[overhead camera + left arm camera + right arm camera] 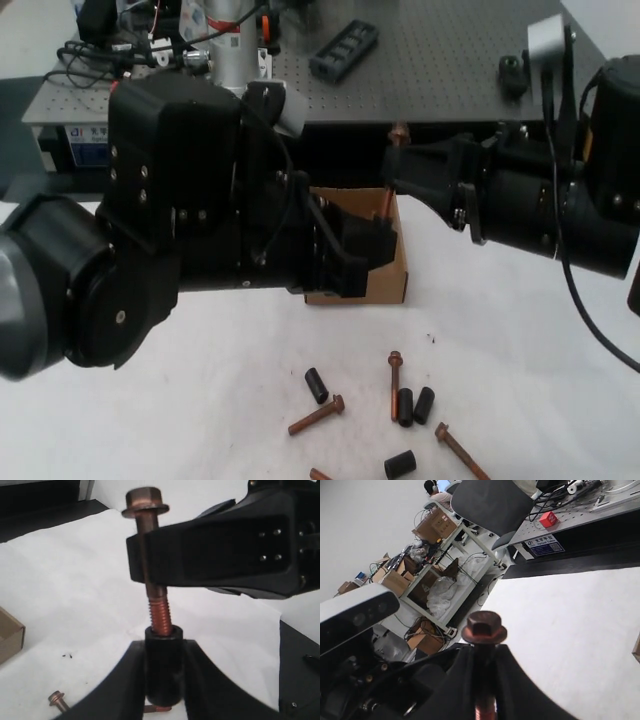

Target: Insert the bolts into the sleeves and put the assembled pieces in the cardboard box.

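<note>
Alignment matters: the right gripper (142,560), clamping the copper-coloured flanged bolt (160,615), should drive it straight into the black cylindrical sleeve (163,680) pinched by the left gripper (164,652).

A black sleeve (162,672) is clamped upright between the jaws of the left gripper (163,650); a copper bolt (160,612), gripped by the right gripper (145,560), is seated in its top.

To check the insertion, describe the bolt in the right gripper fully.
The bolt is copper-coloured metal, with a flanged hexagonal head on top, a smooth shank and a threaded lower end. It stands upright, clamped across the shank by the right gripper's fingers. Its threaded tip enters the black sleeve, held between the left gripper's fingers.
</note>
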Controlling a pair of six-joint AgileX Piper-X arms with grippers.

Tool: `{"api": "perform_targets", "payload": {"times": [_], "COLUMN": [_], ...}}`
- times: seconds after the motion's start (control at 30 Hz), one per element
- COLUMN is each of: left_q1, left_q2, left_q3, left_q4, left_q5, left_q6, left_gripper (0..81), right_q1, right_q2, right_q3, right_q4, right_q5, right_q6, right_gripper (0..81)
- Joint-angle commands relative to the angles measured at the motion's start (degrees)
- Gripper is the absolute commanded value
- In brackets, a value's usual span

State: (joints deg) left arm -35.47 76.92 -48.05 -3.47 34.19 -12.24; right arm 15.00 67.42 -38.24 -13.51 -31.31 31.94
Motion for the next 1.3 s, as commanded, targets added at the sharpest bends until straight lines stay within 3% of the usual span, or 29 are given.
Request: {"api": "perform_targets", "payload": {"times": [0.0,0.13,0.17,0.27,0.4,0.5,0.63,0.83,1.03,1.27], "left_q1": [0.0,0.0,0.0,0.0,0.2,0.9,0.9,0.9,1.0,1.0], "left_q2": [-0.7,-0.7,-0.7,-0.7,0.1,4.1,13.6,33.7,51.5,61.4], "left_q3": [-0.6,-0.6,-0.6,-0.6,-0.8,-4.1,-15.7,-39.4,-61.6,-73.4], "left_q4": [-1.9,-1.9,-2.2,-4.7,-9.3,-9.6,-0.5,21.2,34.6,42.4], "left_q5": [-1.0,-1.0,-1.0,-4.2,-17.5,-20.8,-25.2,-27.2,-27.5,-23.0], "left_q6": [2.0,8.3,10.2,11.8,3.8,1.9,1.5,1.1,-0.2,-5.8], "left_gripper": [0.6,0.6,0.6,0.6,0.6,0.6,0.6,0.6,0.6,0.6], "right_q1": [0.5,0.5,0.4,-1.2,-6.2,-10.1,-13.3,-13.7,-13.7,-13.7], "right_q2": [-0.7,-0.7,-0.7,-1.6,-6.2,-11.4,-16.4,-18.1,-18.2,-18.2], "right_q3": [-0.2,-0.2,-0.2,-0.2,0.2,0.2,0.2,0.2,0.2,0.2], "right_q4": [0.3,0.3,0.3,0.5,7.5,19.3,35.5,52.8,59.4,59.8], "right_q5": [-4.5,-5.2,-5.2,-5.8,-7.1,-6.1,1.5,13.9,14.9,15.3], "right_q6": [-2.4,-2.4,-2.3,-2.2,-2.8,-9.6,-19.2,-26.6,-26.8,-26.8], "right_gripper": [7.4,39.4,42.1,37.2,34.5,34.5,34.5,34.5,34.5,34.5]}}
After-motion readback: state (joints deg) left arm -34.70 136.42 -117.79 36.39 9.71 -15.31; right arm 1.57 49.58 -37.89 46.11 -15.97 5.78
